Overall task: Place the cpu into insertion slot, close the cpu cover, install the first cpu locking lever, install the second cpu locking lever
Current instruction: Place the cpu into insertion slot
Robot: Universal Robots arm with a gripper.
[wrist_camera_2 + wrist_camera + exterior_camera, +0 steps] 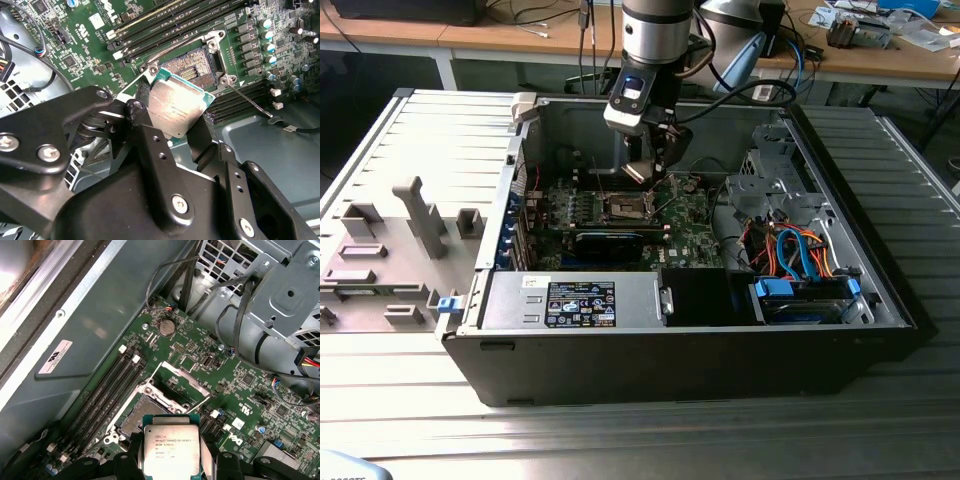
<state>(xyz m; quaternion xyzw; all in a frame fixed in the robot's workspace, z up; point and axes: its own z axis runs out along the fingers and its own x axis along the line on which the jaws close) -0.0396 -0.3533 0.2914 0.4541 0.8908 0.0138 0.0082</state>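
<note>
Evidently, the first step was in hand. The gripper (642,172) held the cpu (176,107) pinched by two opposite edges between its jaws. The chip hung above the insertion slot (192,67) and clear of it, near the middle of the open computer case (720,365). The cpu cover (186,376) stood raised beside the slot, leaving the contacts exposed. Being square, the chip had no long axis. Its metal top faced the wrist, and it hung tilted with its edges apparently skewed to the slot. By judgement, seating called for levelling and squaring it over the slot.
</note>
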